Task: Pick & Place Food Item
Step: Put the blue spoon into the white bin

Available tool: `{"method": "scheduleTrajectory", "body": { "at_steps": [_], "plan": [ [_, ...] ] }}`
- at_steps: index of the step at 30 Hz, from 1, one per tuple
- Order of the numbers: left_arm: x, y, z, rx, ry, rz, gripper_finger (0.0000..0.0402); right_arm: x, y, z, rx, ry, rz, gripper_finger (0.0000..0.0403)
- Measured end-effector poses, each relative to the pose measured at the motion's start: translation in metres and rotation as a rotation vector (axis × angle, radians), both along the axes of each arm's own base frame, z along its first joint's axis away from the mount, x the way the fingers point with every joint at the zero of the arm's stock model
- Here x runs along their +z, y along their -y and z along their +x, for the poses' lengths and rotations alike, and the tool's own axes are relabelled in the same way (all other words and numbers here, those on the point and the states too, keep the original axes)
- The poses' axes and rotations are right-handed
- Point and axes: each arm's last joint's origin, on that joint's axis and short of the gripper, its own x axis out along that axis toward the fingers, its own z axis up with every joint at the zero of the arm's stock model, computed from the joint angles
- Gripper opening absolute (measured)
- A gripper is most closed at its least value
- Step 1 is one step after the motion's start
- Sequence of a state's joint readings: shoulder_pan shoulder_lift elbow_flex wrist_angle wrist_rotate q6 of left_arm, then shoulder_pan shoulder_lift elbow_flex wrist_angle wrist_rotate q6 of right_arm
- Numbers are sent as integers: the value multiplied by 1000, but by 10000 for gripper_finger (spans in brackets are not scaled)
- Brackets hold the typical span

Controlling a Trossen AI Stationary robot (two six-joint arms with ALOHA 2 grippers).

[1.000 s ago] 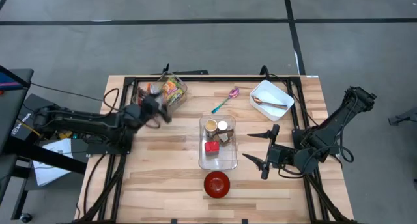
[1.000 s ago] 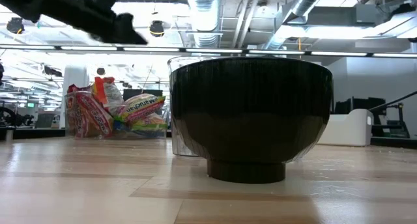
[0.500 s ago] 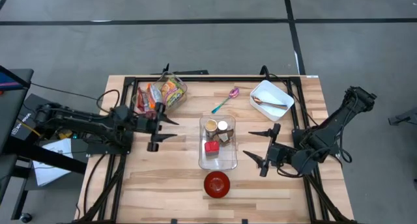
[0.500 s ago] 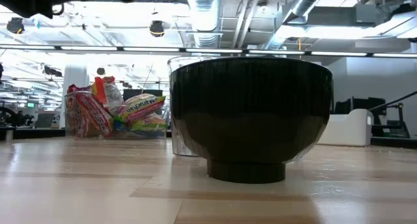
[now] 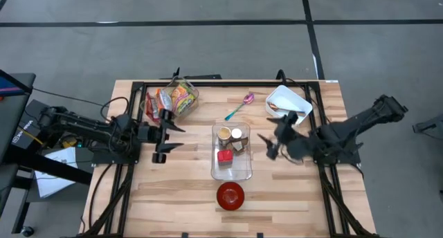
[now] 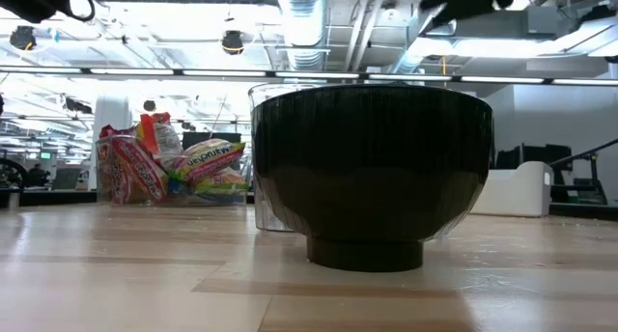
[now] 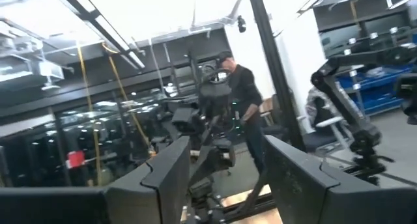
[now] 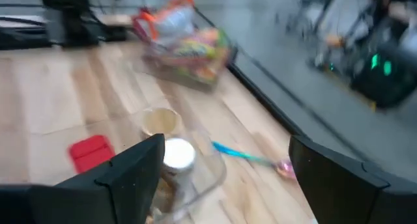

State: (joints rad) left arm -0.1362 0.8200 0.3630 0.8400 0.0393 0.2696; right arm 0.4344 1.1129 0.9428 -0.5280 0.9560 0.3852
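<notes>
Wooden slats of the table (image 5: 180,189) carry a clear rectangular plastic tray (image 5: 231,170) at its centre, long axis running far edge to near edge, with a red block (image 5: 224,156) and small cups inside. Left gripper (image 5: 169,138) is half open and empty near the snack-packet basket (image 5: 173,98); right gripper (image 5: 270,144), spread, hangs beside the tray.

the left arm reaches in from the table's left side, lying nearly level, its left gripper (image 5: 168,139) pointing toward the table's middle with both fingers half open and nothing between them. the right arm stretches in from the right edge, raised and extended, its right gripper (image 5: 275,135) blurred but with fingers parted and empty, aimed toward the middle of the table
</notes>
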Motion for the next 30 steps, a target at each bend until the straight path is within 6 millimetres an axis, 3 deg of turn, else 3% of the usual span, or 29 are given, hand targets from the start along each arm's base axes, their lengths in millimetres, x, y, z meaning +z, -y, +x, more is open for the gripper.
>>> {"method": "scheduleTrajectory", "body": {
  "at_steps": [5, 12, 19, 24, 30],
  "plan": [
    [3, 0, -1, 11, 32, 5, 179, 7, 58, 7, -83, -26, 114, 322],
    [2, 1, -1, 5, 26, 6, 181, 30, 164, 6, -181, 22, 324, 321],
    [0, 2, 2, 4, 14, 6, 174, 26, 254, 8, -247, -128, 589, 313],
    [2, 1, 1, 4, 34, 3, 169, 16, 296, 34, -165, -273, 814, 312],
    [2, 1, 1, 2, 38, -1, 167, 13, 332, 74, -155, -438, 914, 312]
  ]
}}
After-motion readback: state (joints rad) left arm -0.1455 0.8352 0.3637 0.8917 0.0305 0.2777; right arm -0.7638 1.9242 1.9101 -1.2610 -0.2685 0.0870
